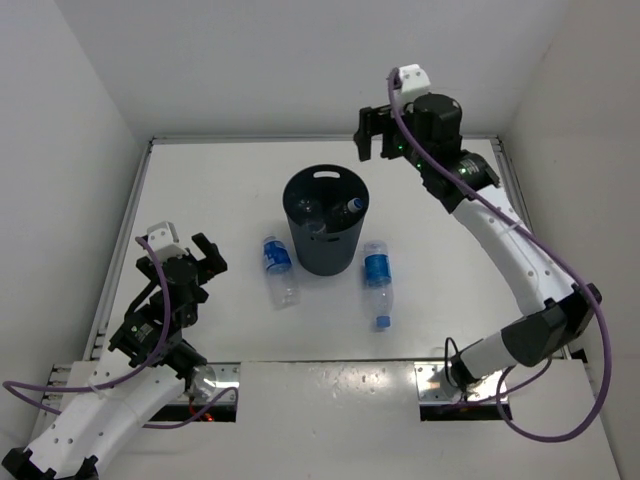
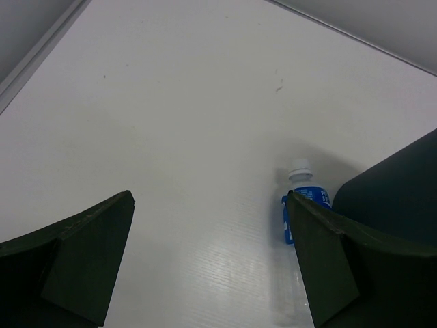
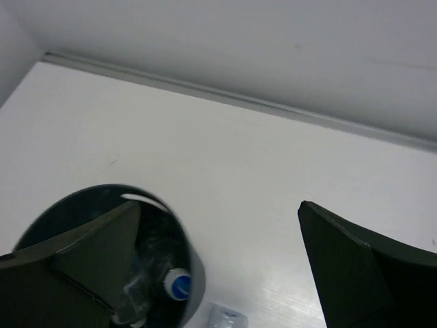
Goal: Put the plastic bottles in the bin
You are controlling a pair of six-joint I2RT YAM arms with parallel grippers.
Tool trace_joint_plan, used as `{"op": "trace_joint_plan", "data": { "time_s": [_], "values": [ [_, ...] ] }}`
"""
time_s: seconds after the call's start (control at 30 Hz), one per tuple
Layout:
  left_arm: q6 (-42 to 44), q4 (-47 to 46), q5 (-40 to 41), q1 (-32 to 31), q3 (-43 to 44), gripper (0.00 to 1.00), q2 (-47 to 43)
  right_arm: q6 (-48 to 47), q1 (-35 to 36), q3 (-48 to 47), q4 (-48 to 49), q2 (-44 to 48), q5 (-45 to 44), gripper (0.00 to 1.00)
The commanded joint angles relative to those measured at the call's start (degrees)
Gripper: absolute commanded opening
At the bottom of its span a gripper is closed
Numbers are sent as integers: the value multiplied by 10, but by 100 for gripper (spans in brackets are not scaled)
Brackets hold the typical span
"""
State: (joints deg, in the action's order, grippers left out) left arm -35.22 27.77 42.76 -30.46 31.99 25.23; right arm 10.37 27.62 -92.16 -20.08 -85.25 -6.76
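Overhead, mid-table, the dark round bin [image 1: 322, 255] stands upright with clear bottles inside. The left bottle [image 1: 279, 268] and right bottle [image 1: 377, 283] lie flanking it, long axes near-to-far. The left gripper [image 1: 205, 268] and right gripper [image 1: 375, 150] gape wide, empty. Left wrist view: the left bottle's pale cap points away. Right wrist view: the bin sits below, partly hidden by a gripper finger.

A robot lab test cell: white table [image 1: 220, 180] boxed in by plain white walls [image 1: 80, 100] (purple cables [image 1: 545, 438] trailing off a bolted-down arm [image 1: 510, 250])
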Motion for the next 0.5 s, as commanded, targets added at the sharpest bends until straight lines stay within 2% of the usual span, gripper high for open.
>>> {"op": "trace_joint_plan", "data": {
  "time_s": [0.0,0.13,0.3,0.47],
  "values": [
    [-3,-9,7,-7,-1,100,-5,65,-58,3,-19,6,-61,100],
    [-3,-9,7,-7,-1,100,-5,124,-120,23,-57,-7,-39,100],
    [-3,-9,7,-7,-1,100,-5,148,-158,74,-100,-12,27,100],
    [-3,-9,7,-7,-1,100,-5,149,-194,202,-122,-18,232,100]
  ]
}}
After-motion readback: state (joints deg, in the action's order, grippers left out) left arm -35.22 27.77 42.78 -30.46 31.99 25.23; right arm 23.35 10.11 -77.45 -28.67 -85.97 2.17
